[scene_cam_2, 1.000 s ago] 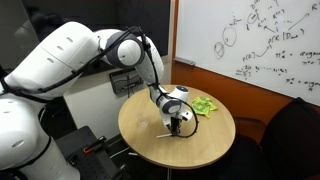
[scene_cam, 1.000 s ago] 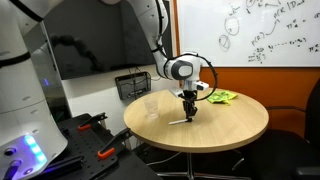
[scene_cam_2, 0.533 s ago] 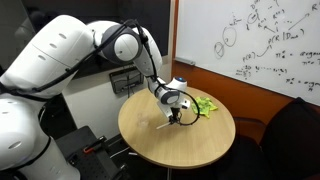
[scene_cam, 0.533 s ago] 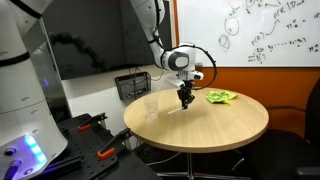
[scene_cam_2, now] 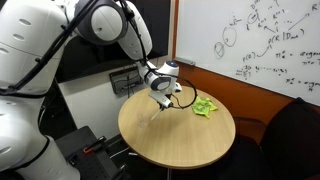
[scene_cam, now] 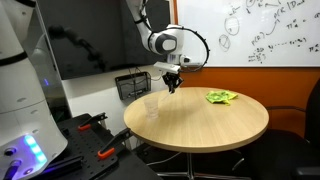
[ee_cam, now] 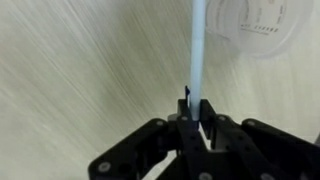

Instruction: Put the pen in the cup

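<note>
My gripper point(ee_cam: 197, 105) is shut on a thin white pen point(ee_cam: 198, 50), which sticks out past the fingertips. In both exterior views the gripper point(scene_cam: 173, 86) point(scene_cam_2: 160, 96) holds the pen up in the air above the round wooden table point(scene_cam: 215, 125) point(scene_cam_2: 190, 145). A clear plastic cup point(scene_cam: 150, 105) stands on the table near its edge, just below and beside the gripper. In the wrist view the cup point(ee_cam: 262, 25) shows at the top right, to the right of the pen tip.
A crumpled green thing point(scene_cam: 221, 97) point(scene_cam_2: 205, 106) lies on the far side of the table. A black wire basket point(scene_cam: 133, 84) point(scene_cam_2: 122, 80) stands behind the table. A whiteboard point(scene_cam: 260, 30) hangs on the wall. Black and red tools point(scene_cam: 95, 125) lie on the low bench beside the table.
The gripper has lifted the pen off the table and carried it up and across towards the cup's side of the table.
</note>
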Tool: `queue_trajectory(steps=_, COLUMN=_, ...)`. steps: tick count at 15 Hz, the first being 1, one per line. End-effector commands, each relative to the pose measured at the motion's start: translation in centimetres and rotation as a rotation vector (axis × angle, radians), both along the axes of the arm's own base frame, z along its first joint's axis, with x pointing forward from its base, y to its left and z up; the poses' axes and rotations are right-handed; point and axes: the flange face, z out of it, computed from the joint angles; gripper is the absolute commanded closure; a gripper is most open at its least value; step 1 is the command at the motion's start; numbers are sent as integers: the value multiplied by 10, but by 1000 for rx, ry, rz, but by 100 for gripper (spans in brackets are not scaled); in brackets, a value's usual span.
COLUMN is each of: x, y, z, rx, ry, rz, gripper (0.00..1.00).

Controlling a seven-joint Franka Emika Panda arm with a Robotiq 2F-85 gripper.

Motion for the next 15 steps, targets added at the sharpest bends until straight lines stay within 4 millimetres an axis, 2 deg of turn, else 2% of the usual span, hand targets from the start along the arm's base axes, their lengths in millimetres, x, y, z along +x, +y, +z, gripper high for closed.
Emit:
queue_trajectory(steps=1, x=-21, y=4, z=22, rx=75, ry=-42, rz=183, gripper=96)
queue_trajectory(steps=8, x=-37, y=25, z=33, rx=242, ry=-132, rz=550, gripper=96)
queue_trajectory(steps=9, x=-30, y=25, z=24, rx=200, ry=-118, rz=472, gripper=96)
queue_trajectory(steps=10, x=-30, y=25, z=24, rx=208, ry=-120, rz=480, gripper=83)
queue_trajectory(steps=13, x=-30, y=25, z=21, rx=199, ry=-113, rz=482, gripper=83)
queue_trajectory(steps=14, x=-30, y=25, z=21, rx=199, ry=-113, rz=483, gripper=96)
queue_trajectory(steps=15, x=-29, y=27, z=19, rx=222, ry=-123, rz=498, gripper=96)
